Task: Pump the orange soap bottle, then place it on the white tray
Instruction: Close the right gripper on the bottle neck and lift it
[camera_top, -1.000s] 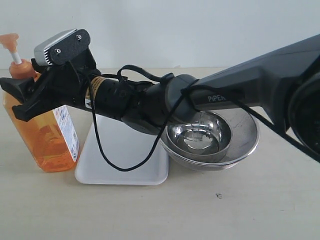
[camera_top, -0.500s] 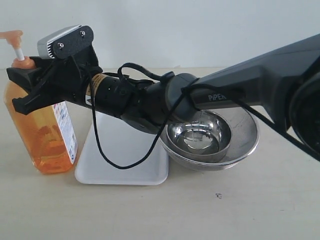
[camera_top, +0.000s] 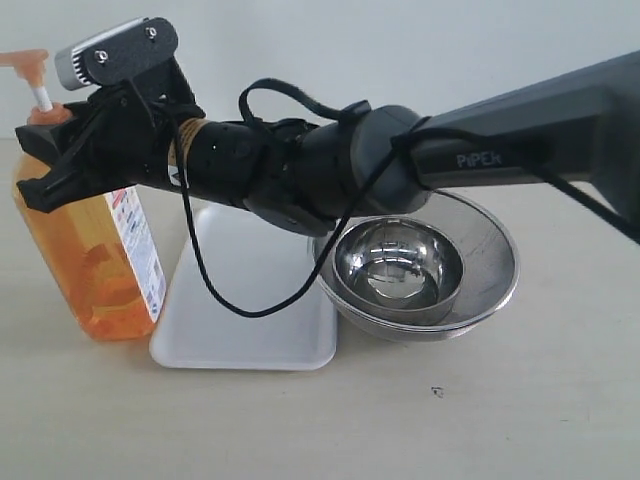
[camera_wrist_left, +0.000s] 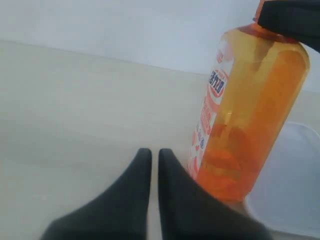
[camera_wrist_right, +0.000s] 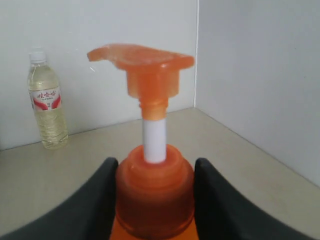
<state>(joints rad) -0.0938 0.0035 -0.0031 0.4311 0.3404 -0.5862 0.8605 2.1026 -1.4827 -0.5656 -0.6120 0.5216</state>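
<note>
Pale beige tabletop (camera_top: 480, 420) against a plain white wall (camera_top: 400, 60); the right wrist view shows two walls meeting in a corner beyond the tabletop's edge. One bottle (camera_top: 80, 270) is held just above the far left of the tabletop, off the tray (camera_top: 250, 310) and just beside the tray's left edge. Its long axis is vertical, with the pump head (camera_top: 25, 62) on top, raised on a white stem (camera_wrist_right: 154, 140) and its spout pointing left. The label (camera_top: 140, 250) faces right, toward the tray. One tray lies flat, its long axis running near to far. Two steel bowls sit at its right, the smaller (camera_top: 400, 265) nested inside the larger (camera_top: 495, 270). One water bottle (camera_wrist_right: 46, 100) stands upright against the wall in the right wrist view. Right end effector (camera_top: 40, 165): reaches across from the right, jaws narrowed on the bottle's orange collar below the stem, one finger pressed to each side. Left end effector (camera_wrist_left: 154, 155): fingers together with only a sliver between them, holding nothing, low over the tabletop near the bottle's base.
</note>
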